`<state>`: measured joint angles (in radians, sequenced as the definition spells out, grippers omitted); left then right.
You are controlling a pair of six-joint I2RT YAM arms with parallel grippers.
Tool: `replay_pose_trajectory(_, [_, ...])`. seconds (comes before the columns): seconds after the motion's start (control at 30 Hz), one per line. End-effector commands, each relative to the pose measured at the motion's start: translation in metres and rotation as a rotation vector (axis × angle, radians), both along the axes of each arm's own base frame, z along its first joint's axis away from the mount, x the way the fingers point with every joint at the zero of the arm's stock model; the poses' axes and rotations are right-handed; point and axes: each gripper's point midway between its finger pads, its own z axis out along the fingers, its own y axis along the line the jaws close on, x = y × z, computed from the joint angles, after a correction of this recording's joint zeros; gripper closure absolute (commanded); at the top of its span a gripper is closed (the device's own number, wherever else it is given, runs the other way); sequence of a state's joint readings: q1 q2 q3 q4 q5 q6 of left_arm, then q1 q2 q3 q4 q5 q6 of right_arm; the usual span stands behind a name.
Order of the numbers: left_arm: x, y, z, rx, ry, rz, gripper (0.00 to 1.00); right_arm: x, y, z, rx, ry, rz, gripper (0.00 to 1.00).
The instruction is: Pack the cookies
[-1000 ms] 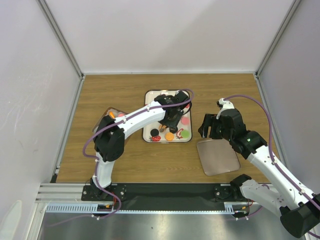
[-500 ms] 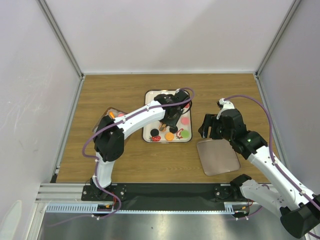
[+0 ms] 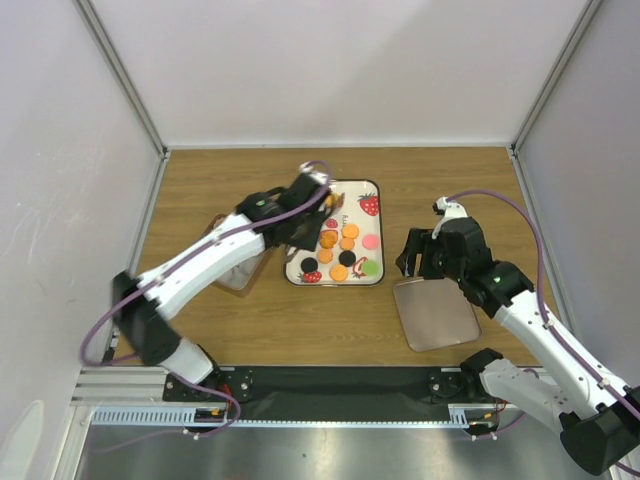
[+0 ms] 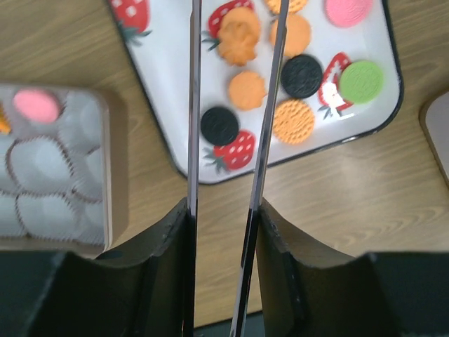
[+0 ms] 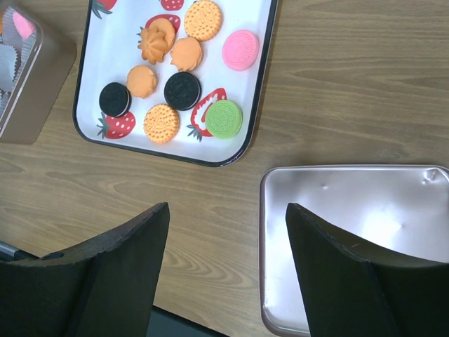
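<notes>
Several cookies lie on the white strawberry-print tray point(image 3: 335, 281): orange ones, two black point(image 4: 219, 125), one pink point(image 5: 240, 49) and one green point(image 5: 224, 118). My left gripper point(image 3: 302, 224) is shut on metal tongs point(image 4: 191, 140) over the tray's left edge. The blades stand apart and their tips run out of the left wrist view. The cookie box point(image 4: 49, 168) with paper cups holds a pink cookie point(image 4: 35, 105). In the top view the box point(image 3: 235, 272) is partly hidden under my left arm. My right gripper point(image 3: 412, 255) is open and empty, above the table right of the tray.
The box's flat metal lid point(image 3: 435, 313) lies on the table at the right, just below my right gripper; it also shows in the right wrist view point(image 5: 358, 239). White walls with metal posts enclose the table on three sides.
My left arm has swung left and its gripper with the tongs has moved from over the middle of the tray to the tray's left edge. The right arm has not moved.
</notes>
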<state>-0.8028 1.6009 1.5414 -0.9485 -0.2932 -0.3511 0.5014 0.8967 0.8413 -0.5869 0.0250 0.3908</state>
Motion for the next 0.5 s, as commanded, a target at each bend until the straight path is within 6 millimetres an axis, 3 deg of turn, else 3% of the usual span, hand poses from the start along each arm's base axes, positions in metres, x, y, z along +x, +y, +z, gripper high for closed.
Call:
replay_pose_trajectory(0.0, [-0.014, 0.044, 0.028, -0.087, -0.067, 0.107, 0.58, 0.002, 0.004, 0.002, 0.009, -0.007, 0.016, 0.26])
replay_pose_trajectory(0.07, [-0.026, 0.072, 0.014, -0.074, -0.037, 0.157, 0.58, 0.003, 0.004, 0.001, 0.006, -0.004, 0.016, 0.26])
replay_pose_trajectory(0.1, [-0.034, 0.084, 0.025, -0.111, -0.066, 0.177, 0.57, 0.003, 0.004, 0.001, 0.006, -0.001, 0.015, 0.26])
replay_pose_trajectory(0.13, [-0.042, 0.096, 0.012, -0.091, -0.040, 0.194, 0.57, 0.004, 0.005, -0.001, 0.004, 0.003, 0.015, 0.26])
replay_pose_trajectory(0.27, [-0.065, 0.137, -0.002, -0.101, -0.013, 0.295, 0.57, 0.002, 0.010, -0.005, 0.010, 0.027, 0.043, 0.27])
replay_pose_trajectory(0.47, [-0.083, 0.161, -0.023, -0.120, 0.035, 0.355, 0.57, 0.001, 0.014, -0.011, 0.002, 0.045, 0.055, 0.27])
